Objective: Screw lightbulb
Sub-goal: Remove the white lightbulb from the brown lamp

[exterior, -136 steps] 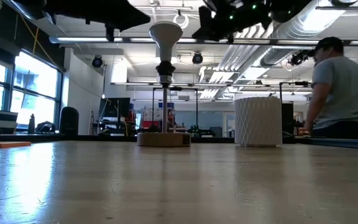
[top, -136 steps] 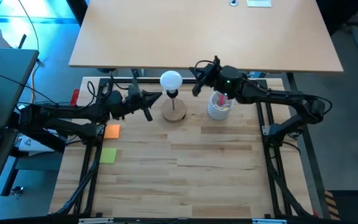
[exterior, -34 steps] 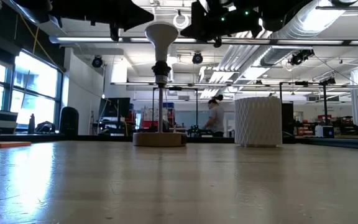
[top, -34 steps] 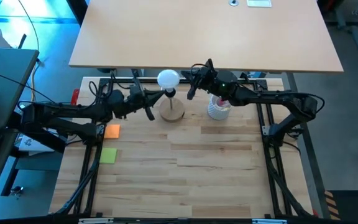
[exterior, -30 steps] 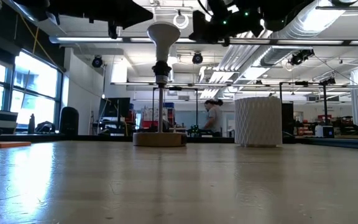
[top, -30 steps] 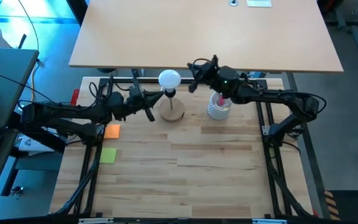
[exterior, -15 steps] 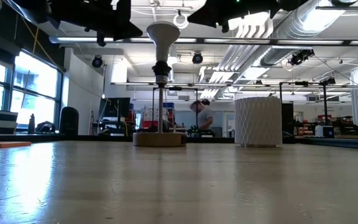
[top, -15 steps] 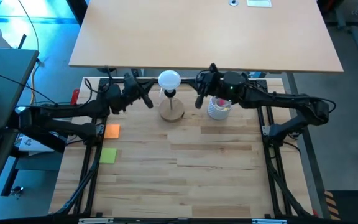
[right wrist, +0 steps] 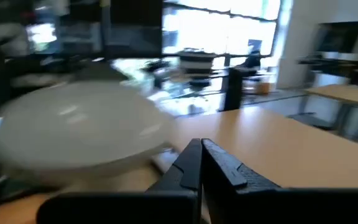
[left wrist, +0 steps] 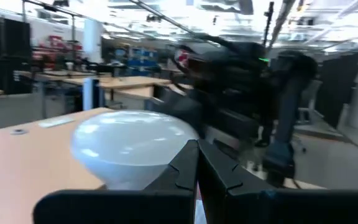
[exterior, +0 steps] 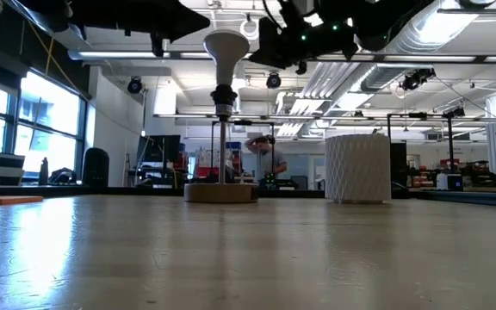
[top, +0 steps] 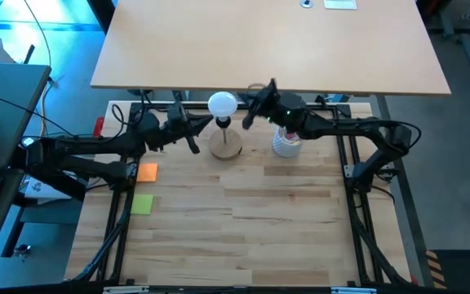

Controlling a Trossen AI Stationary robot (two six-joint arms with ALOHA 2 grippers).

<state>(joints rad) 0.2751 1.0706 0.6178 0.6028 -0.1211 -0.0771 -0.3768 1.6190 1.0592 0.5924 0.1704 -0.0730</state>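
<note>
So the small white frosted round lightbulb [top: 223, 104] is sitting up in the black socket stem [exterior: 223, 142] on the round wooden disc base [top: 228, 148], toward the far middle of the pale butcher-block wooden surface [top: 243, 237]. Can't tell from here whether it's threaded all the way in or just perched.

Both grippers are pinched fully closed and holding nothing. The left gripper [top: 196, 135] hangs just left of the bulb, about at bulb height, and its wrist view shows the closed fingertips [left wrist: 197, 163] right up beside the white dome. The right gripper [top: 254, 104] is just to the right of the bulb, near the top. Whether either one actually touches the glass, I can't make out.

What worries me: closed tips can only nudge a bulb, not grab it. If one arm pushes sideways, that tall skinny stand could tip, since the bulb makes it top-heavy and nothing clamps the disc down. A shove might also cock the bulb in the threads and cross-thread it. With two arms this close on either side, they could bump each other too.

Also, the white ribbed cup [top: 286, 143] with something red in it sits right under the right arm, so a low swing could knock it over. There's a person [exterior: 261, 157] walking way back in the room, well apart.
</note>
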